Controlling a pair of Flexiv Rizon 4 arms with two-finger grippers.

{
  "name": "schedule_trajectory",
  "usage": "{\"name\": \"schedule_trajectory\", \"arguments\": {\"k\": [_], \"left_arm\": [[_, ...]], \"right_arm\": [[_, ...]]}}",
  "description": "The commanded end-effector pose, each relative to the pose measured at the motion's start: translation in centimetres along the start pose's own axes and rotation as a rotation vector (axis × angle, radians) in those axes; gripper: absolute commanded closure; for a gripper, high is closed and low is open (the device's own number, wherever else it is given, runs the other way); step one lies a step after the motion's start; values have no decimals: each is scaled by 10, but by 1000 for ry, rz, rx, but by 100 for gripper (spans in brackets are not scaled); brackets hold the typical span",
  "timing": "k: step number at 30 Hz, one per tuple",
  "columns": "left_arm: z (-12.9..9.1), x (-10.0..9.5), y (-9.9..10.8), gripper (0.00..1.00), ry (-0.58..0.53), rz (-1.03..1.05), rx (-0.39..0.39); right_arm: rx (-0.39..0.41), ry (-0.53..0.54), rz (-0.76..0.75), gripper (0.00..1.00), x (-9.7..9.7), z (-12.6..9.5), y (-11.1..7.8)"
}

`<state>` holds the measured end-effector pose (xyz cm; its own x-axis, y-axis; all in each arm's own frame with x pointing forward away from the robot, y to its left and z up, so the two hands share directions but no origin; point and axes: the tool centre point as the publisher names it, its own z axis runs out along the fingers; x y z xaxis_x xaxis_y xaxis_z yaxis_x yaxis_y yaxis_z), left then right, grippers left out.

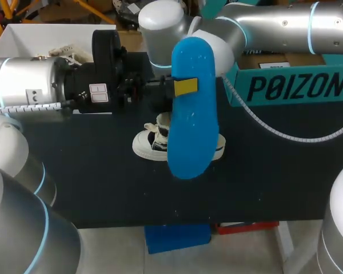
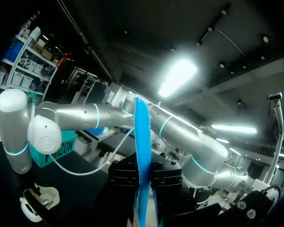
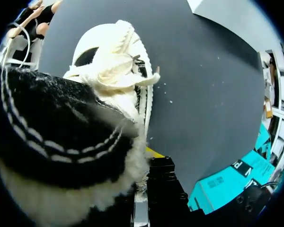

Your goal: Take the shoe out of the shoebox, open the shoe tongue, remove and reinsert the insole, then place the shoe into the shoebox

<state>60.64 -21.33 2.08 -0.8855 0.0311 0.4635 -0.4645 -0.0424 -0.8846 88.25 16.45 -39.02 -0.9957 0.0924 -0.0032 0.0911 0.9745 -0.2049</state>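
Head view: one dark desk (image 1: 91,188) under two arms, the left arm (image 1: 28,91) from the left, the right arm (image 1: 274,25) from the far right; one teal shoebox (image 1: 291,85) far right, one white box (image 1: 23,40) far left; one blue insole (image 1: 191,125) held in the air, long axis running far to near, the left jaws pinching its far half; one shoe (image 1: 151,142) on the desk beneath it, lying crosswise, toe to the left. Only the left wrist view shows the insole edge-on, gripped from both sides; only the right wrist view shows the shoe's dark fuzzy collar close up, toe pointing away; the right jaws are pressed together.
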Motion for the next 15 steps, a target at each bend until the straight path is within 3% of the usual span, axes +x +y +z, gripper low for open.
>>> {"name": "schedule_trajectory", "arguments": {"k": [1, 6, 11, 15], "left_arm": [[0, 5, 1, 100, -9, -1, 2], [0, 5, 1, 100, -9, -1, 2], [0, 5, 1, 100, -9, -1, 2], [0, 5, 1, 100, -9, -1, 2]], "right_arm": [[91, 10, 222, 100, 2, -58, -18], [138, 45, 537, 100, -3, -90, -49], [106, 149, 945, 100, -19, -93, -67], [73, 214, 1168, 100, -25, -88, -66]]}}
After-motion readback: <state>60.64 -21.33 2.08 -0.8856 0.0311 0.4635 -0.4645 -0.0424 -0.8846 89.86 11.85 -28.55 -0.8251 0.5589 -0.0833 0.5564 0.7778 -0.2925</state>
